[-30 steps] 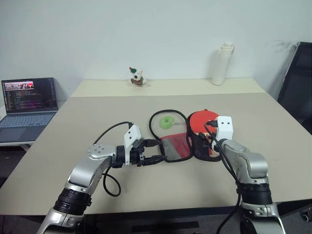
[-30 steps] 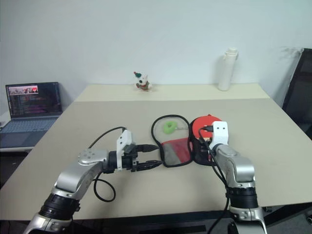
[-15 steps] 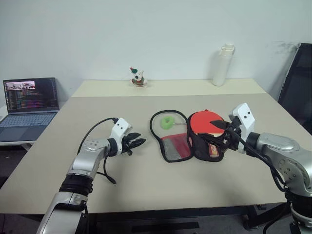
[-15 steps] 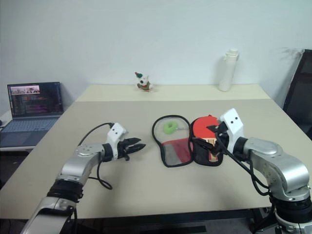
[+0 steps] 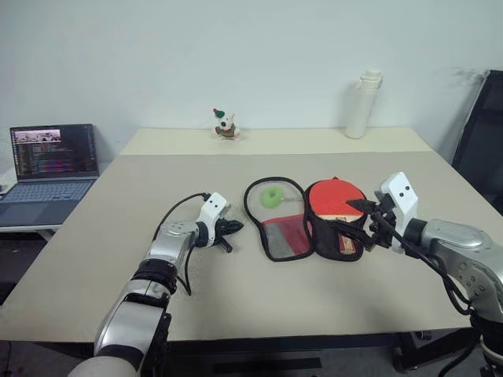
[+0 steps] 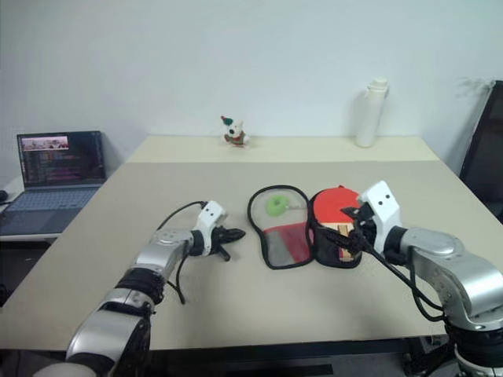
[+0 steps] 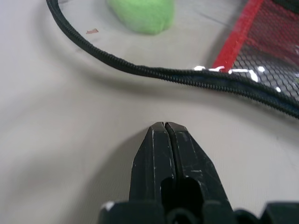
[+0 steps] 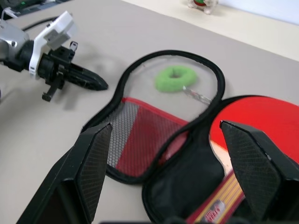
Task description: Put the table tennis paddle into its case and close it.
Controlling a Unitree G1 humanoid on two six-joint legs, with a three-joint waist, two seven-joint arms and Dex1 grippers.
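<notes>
Open case with the paddle lying in its right half, centre of the beige worktop (image 5: 118,259).

The case (image 5: 277,225) lies unzipped just right of frame centre; the table tennis paddle (image 5: 334,198) rests in its right half, red face toward the top of the frame, handle toward the bottom, on top of the black fabric. A green charm (image 5: 272,197) sits inside the left flap. The right end effector (image 5: 362,222), fingers spread wide, hovers beside the paddle; the left end effector (image 5: 233,228), fingers pressed together on nothing, sits left of the case.
</notes>
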